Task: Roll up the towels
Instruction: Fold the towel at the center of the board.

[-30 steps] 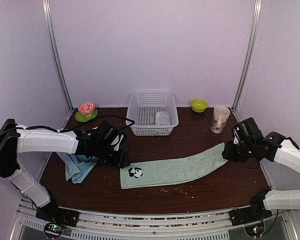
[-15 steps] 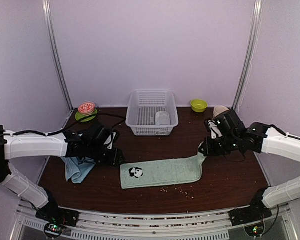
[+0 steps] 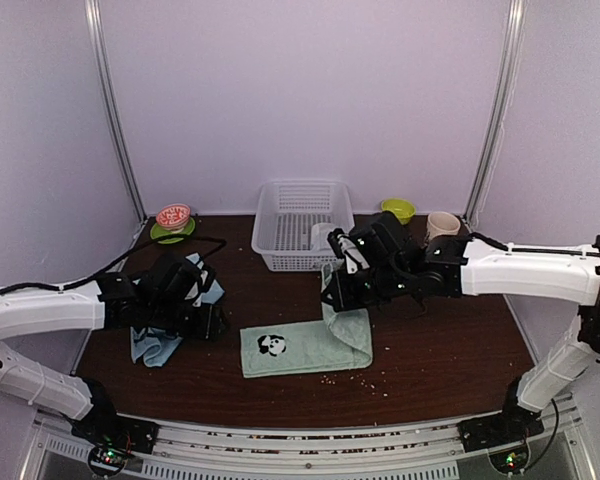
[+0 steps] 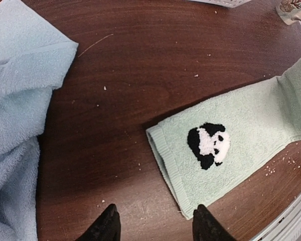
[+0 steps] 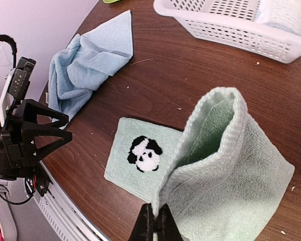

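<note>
The right hand [image 5: 155, 222] is seen pressed shut on the hem of the pale green towel [image 5: 226, 165], a thin pinch of cloth being held between its fingertips. From that grip the towel is lifted into a standing fold with its ribbed hem curled open at the top. The remainder is laid flat on the counter [image 3: 440, 340], with the panda patch [image 5: 145, 153] facing up near the left end. In the top view the raised end is held just in front of the white basket [image 3: 305, 262], in which a small greyish-white towel [image 3: 325, 237] is lodged.

The left hand [image 4: 153, 226] is held roughly half open with nothing between its fingers. It is poised above bare wood between the green towel's left hem and the crumpled light blue towel [image 4: 15, 100], and in the wrist view neither is touched.

Open counter is left to the right of the fold and along the near edge, where crumbs [image 3: 355, 377] are scattered. A mug [image 3: 441, 224] and a green bowl [image 3: 398, 208] are set at the back right, well apart from the cloth.

A second earlier the green towel was stretched out towards the right side; it has since been doubled over, its right end carried leftward to about the middle. The left hand has been drawn back towards the blue towel
</note>
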